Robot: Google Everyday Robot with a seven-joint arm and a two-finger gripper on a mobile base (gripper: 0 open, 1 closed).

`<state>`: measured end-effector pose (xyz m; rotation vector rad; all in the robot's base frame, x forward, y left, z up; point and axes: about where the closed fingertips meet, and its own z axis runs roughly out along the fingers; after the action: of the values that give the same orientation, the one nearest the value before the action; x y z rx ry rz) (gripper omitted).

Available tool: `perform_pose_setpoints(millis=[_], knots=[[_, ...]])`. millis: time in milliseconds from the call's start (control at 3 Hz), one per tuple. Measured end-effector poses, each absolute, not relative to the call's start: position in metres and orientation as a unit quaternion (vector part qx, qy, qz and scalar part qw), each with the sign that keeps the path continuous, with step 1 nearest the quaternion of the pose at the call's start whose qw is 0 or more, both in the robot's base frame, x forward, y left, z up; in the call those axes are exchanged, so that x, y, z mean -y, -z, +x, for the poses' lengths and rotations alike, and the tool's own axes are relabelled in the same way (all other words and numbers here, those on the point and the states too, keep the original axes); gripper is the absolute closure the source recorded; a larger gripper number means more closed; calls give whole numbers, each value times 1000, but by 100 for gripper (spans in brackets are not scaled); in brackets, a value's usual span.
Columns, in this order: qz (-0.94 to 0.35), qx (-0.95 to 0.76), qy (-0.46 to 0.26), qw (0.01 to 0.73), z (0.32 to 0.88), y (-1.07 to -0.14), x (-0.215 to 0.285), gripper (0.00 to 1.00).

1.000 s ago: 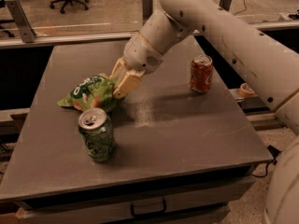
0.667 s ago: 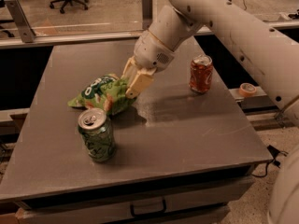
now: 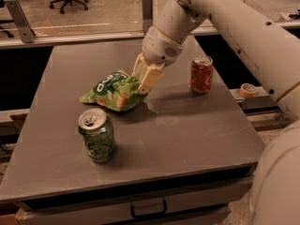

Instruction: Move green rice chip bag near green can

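Off-white rounded arm [image 3: 243, 29], tan end effector [image 3: 139, 83] over table [image 3: 187, 135], poss. dark screws [image 3: 267, 22]

The single camera sits high over the near edge of the table [image 3: 197, 139], fairly close, looking down and across to the rail [image 3: 70, 37] at 12 o'clock. The arm [image 3: 243, 27] enters from 2 o'clock. The gripper [image 3: 143, 81], near centre, is letting go of the green rice chip bag [image 3: 112, 90].

Gripper [image 3: 142, 82] over mid-back of table [image 3: 197, 139], letting go of right end of green chip bag [image 3: 110, 93]. Bag tilts up twd gripper. Green can [image 3: 97, 135] upright near bag, in front, not touching. Red can [image 3: 201, 74] upright, off to right.
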<state>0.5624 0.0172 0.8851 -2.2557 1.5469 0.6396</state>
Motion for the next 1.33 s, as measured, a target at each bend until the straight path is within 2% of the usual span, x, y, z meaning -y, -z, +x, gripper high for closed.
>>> perform_pose_setpoints(millis=[667,1000,1333], knots=[[-798,-532,-245,142,554,-868,-26,4],[-797,-531,-254,134,547,-863,-26,0],[-795,-533,-259,127,542,-863,-25,0]])
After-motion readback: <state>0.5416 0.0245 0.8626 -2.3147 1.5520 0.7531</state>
